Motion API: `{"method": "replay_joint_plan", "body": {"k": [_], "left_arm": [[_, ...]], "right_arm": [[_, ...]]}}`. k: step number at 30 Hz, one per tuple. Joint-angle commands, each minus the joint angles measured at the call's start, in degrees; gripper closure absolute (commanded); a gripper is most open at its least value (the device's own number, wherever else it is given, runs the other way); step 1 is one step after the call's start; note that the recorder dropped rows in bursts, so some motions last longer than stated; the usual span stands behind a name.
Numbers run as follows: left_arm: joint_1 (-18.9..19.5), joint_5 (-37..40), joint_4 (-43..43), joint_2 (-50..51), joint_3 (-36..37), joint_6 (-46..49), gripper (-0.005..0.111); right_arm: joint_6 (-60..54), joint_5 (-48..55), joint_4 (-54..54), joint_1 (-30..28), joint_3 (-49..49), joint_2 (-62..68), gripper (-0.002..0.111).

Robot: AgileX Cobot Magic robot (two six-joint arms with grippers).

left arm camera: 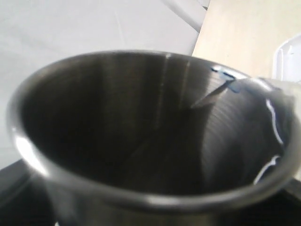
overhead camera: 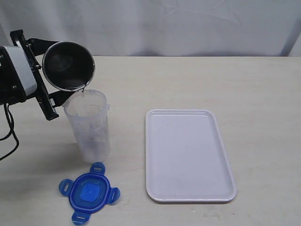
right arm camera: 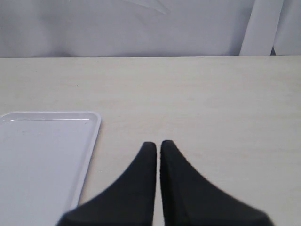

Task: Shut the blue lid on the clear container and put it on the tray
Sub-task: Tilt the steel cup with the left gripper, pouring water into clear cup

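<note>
The clear container (overhead camera: pixel 89 125) stands upright and uncovered on the table, left of the white tray (overhead camera: pixel 188 155). The blue lid (overhead camera: pixel 89 193) lies flat on the table in front of the container. My left gripper (overhead camera: pixel 47 77) is shut on a shiny steel cup (overhead camera: pixel 68 65), which is tipped on its side with its mouth just above the container's rim. That cup (left arm camera: pixel 150 127) fills the left wrist view and hides the fingers. My right gripper (right arm camera: pixel 157 146) is shut and empty, low over bare table beside the tray (right arm camera: pixel 42 155); it does not show in the exterior view.
A white cloth backdrop (overhead camera: pixel 164 26) runs along the table's far edge. The tabletop (overhead camera: pixel 254 94) is light wood.
</note>
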Motion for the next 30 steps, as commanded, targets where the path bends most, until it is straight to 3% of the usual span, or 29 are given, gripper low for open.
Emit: {"method": "replay_joint_plan", "body": {"k": [1, 30], "left_arm": [[0.1, -2.6, -1.1, -0.8, -0.6, 0.8, 0.107], [0.1, -2.6, -1.3, -0.8, -0.6, 3.0, 0.107]], "right_arm": [[-0.4, -0.7, -0.4, -0.1, 0.1, -0.2, 0.104], [-0.4, -0.7, -0.4, -0.1, 0.1, -0.2, 0.104]]}}
